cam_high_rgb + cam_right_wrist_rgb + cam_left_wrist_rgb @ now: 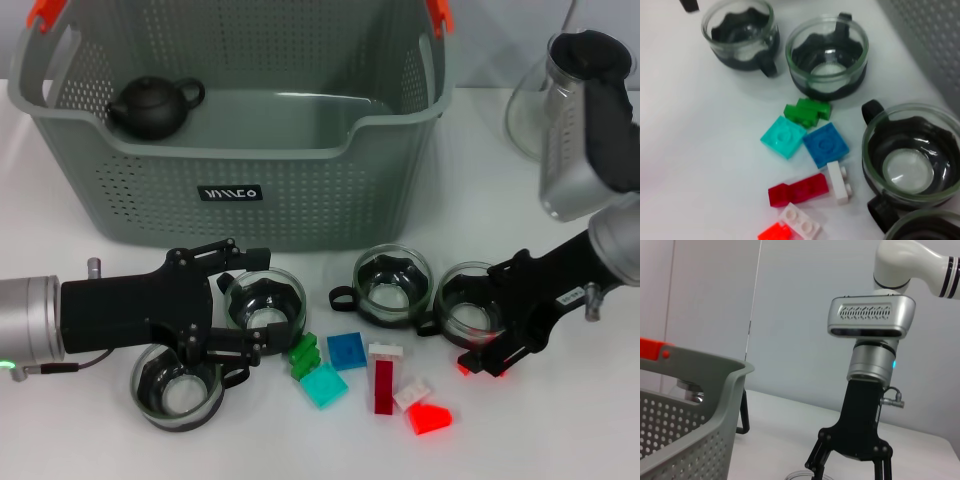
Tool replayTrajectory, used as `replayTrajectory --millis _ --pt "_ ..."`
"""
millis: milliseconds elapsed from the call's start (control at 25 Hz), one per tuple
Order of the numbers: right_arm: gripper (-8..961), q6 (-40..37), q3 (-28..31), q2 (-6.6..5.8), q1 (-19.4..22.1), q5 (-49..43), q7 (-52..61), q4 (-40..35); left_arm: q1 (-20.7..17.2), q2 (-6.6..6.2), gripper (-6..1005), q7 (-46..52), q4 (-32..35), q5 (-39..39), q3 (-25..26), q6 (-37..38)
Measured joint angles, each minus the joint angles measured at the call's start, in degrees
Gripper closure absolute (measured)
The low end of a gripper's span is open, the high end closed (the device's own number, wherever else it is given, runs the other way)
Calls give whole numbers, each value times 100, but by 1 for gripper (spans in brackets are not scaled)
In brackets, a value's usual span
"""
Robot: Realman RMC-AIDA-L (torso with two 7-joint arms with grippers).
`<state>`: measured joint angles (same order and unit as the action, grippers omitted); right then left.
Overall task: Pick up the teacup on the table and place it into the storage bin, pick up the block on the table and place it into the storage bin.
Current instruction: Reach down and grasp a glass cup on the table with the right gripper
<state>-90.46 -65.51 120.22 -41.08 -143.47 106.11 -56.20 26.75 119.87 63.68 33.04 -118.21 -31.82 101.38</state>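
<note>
Grippers over my table: left gripper (250, 315) open wide above a teacup (264, 299), right gripper (478, 325) open around another cup (466, 302); blocks (347, 351) between, bin (230, 190) far behind.

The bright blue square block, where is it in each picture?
Head view: blue block lies low in the middle, among the loose blocks before the storage bin.
Left wrist view: not in it.
Right wrist view: blue block near the middle.
Shared landmark: turquoise block beside it.
</note>
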Motion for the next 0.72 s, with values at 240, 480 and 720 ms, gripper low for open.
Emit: replayTrajectory --millis 240,480,720 --pt "53 279 -423 6 -30 -7 112 38 -3 7 64 -5 0 0 0 -33" --pt "109 544 -753 10 -49 -11 249 137 -13 10 64 -50 -50 0 0 -60" --pt "196 690 -855 11 -91 -15 336 263 -34 5 64 -75 -77 0 0 -69"
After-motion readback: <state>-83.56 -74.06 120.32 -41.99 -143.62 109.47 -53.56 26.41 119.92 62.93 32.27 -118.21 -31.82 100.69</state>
